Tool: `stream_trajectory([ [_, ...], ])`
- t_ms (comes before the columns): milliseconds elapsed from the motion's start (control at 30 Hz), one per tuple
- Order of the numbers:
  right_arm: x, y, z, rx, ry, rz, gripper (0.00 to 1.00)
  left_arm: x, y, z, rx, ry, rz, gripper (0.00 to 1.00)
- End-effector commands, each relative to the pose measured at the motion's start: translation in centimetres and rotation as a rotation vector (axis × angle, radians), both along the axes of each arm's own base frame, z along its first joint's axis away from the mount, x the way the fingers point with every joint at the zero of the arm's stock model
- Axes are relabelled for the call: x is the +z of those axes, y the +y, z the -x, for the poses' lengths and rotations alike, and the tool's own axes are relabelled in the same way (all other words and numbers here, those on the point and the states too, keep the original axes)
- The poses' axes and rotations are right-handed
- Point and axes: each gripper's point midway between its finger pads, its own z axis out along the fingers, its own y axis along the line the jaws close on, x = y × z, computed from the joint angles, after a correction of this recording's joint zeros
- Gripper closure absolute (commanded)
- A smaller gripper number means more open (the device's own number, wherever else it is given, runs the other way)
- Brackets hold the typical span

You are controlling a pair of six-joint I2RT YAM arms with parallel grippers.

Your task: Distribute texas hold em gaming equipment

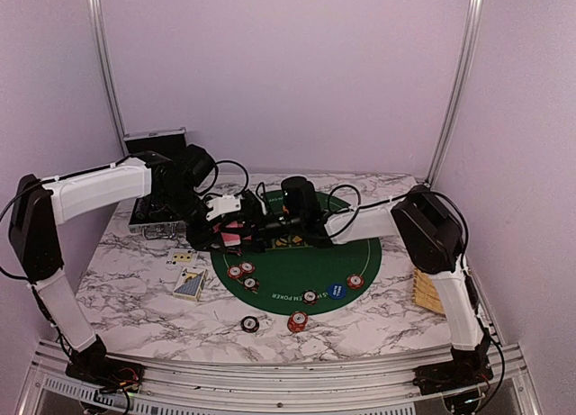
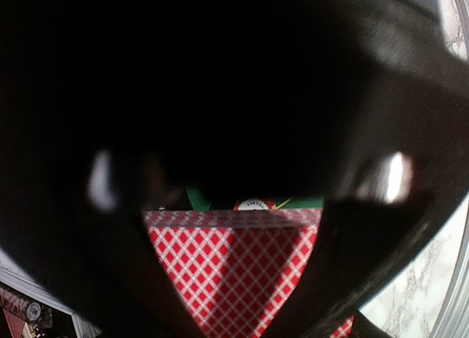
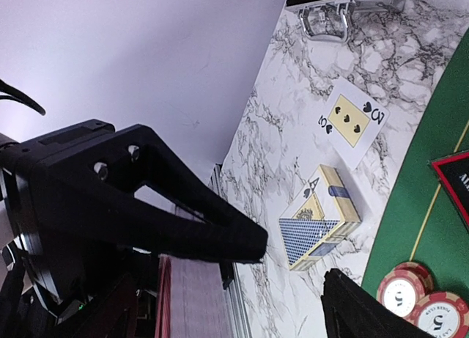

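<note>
Your left gripper (image 1: 231, 228) has its jaws clamped shut on the red-backed playing cards (image 2: 234, 287), held over the left edge of the green mat (image 1: 297, 264). Your right gripper (image 3: 297, 261) stands wide apart just beside them, gripping nothing. Poker chips (image 1: 310, 296) lie across the mat's near half.

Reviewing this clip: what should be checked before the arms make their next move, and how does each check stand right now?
1. Left gripper shut on the red-backed cards: ok.
2. Right gripper open, next to those cards: ok.
3. Right fingers lined up on a single card: cannot tell.
4. Bare green mat near the grippers: ok.
5. Every chip on the mat: not ok, two stray chips lie on the marble.
</note>
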Motion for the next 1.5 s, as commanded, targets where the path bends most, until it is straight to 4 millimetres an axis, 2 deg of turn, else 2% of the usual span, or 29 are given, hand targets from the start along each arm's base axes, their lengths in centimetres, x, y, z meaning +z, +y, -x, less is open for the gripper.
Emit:
stream_trajectory([
  [0, 1.2, 1.3, -0.1, 0.017, -0.015, -0.034, 0.15, 1.1, -1.2, -0.3, -0.009, -0.01, 0.037, 1.0],
  [233, -0.2, 1.5, -0.8, 0.015, -0.007, 0.041, 0.16, 1.4, -1.3, -0.1, -0.02, -0.018, 0.039, 1.0],
  [367, -0.6, 0.3, -1.7, -0.017, -0.007, 0.083, 0.17, 1.6, -1.2, 0.1, -0.027, -0.027, 0.037, 1.0],
  [567, -1.3, -0.8, -1.8, -0.022, -0.009, 0.131, 0.26, 2.0, -1.2, 0.0, -0.028, -0.038, 0.043, 1.0],
  [667, -1.0, -1.2, -1.8, -0.026, -0.01, 0.13, 0.31, 2.0, -1.1, 0.1, -0.028, -0.04, 0.039, 1.0],
  [900, 0.4, -2.2, -1.7, -0.033, -0.035, 0.126, 0.37, 1.2, -0.5, 0.1, -0.027, -0.04, 0.009, 1.0],
  [1333, 2.6, -2.9, -1.0, -0.028, -0.06, 0.109, 0.38, 0.5, -0.4, -0.3, -0.017, -0.039, -0.001, 1.0],
  [1467, 3.2, -3.2, -1.0, -0.035, -0.074, 0.107, 0.47, 0.3, -0.3, -0.3, -0.013, -0.04, -0.007, 1.0],
])
